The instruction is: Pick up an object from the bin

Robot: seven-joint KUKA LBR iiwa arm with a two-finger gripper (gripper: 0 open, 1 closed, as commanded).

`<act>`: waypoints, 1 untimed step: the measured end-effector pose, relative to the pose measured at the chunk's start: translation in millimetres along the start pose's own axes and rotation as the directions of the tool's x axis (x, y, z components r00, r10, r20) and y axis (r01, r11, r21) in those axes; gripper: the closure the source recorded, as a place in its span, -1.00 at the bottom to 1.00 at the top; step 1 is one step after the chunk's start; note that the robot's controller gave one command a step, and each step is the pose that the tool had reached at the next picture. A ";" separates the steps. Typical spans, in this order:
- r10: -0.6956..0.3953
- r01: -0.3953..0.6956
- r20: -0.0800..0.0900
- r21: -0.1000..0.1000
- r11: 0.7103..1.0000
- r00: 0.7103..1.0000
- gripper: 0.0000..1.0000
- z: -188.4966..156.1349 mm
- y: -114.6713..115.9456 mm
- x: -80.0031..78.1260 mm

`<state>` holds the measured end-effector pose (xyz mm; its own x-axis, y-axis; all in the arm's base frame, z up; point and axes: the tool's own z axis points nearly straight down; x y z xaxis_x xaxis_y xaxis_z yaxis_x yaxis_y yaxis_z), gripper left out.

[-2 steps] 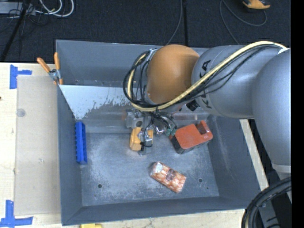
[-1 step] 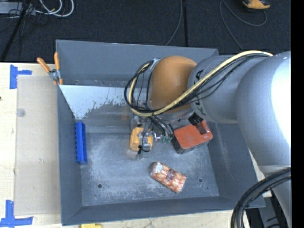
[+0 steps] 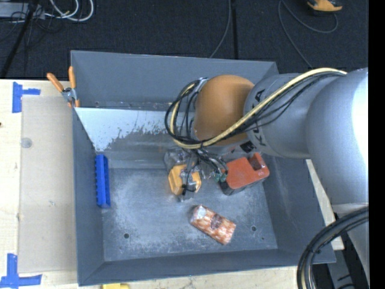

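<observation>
My gripper (image 3: 192,176) is down in the middle of the bin, under the arm's orange cover. A small yellow-orange object (image 3: 175,179) lies right against its left side, partly hidden by it. Just to the right of the gripper lies a red-orange block with a black end (image 3: 243,172). A shiny copper-coloured wrapped packet (image 3: 212,224) lies on the floor in front of the gripper, apart from it.
A long blue studded bar (image 3: 102,180) lies along the bin's left wall, far from the gripper. The arm and its cables cover the bin's right back part. Bare floor shows between the blue bar and the gripper.
</observation>
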<state>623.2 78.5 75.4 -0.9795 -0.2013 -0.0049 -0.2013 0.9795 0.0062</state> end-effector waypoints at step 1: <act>0.002 -0.002 0.000 0.000 1.000 1.000 1.00 0.0 0.0 0.0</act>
<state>623.2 78.5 75.4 -0.9799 -0.1996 -0.0049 -0.1996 0.9798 0.0065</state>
